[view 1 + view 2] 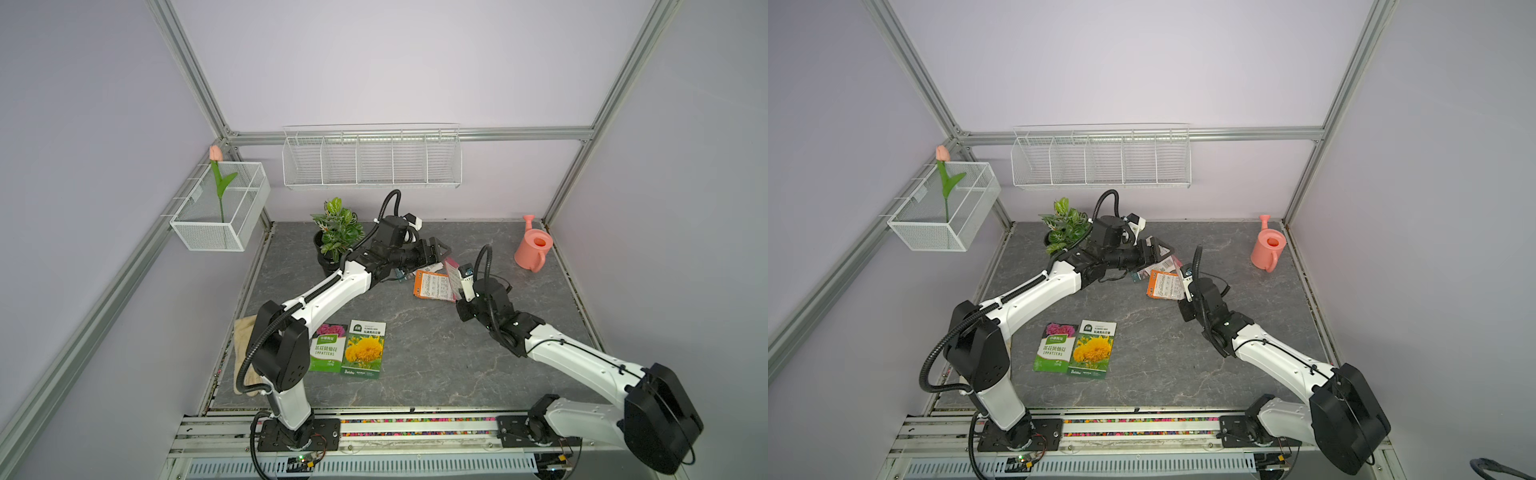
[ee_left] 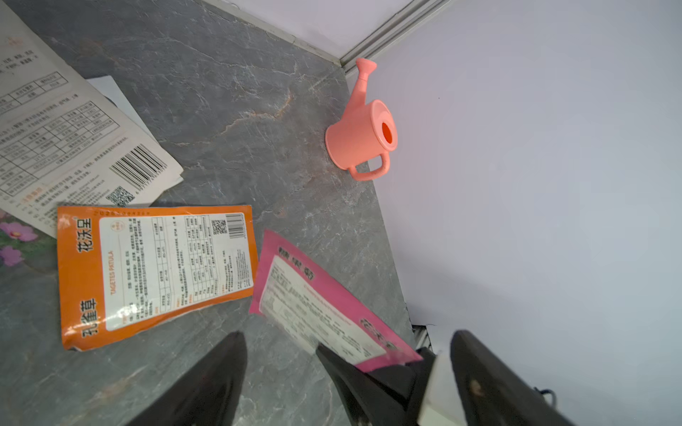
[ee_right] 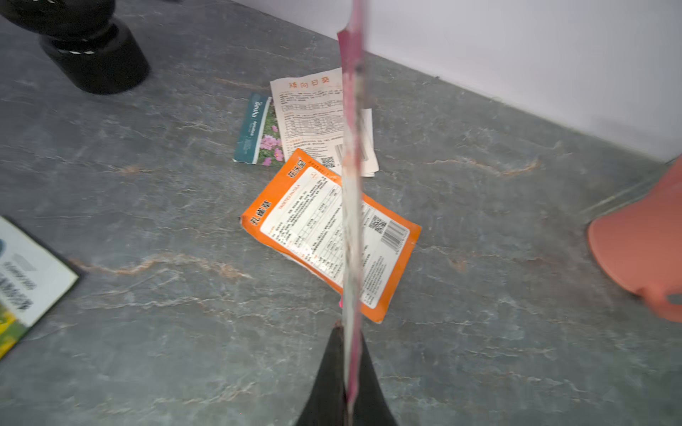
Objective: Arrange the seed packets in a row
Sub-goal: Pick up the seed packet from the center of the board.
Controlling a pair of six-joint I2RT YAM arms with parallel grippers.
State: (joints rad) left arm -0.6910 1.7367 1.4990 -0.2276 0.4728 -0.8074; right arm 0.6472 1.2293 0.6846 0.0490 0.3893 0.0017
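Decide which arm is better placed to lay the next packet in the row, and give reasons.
Right. The right fingers are shut on the pink packet; the left fingers stand open and empty by the orange packet. The row's free end beside the yellow-flower packet lies toward the right too.

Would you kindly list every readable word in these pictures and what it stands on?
"IMPATIENS": green packet.
"Beishu": sunflower packet.
"孔雀草", "TAGETES PATULA": orange packet.
"Beishu": teal-edged packet.
"矮向日葵": white packet.
Fine print everywhere, and the pink packet label: too small or blurred.
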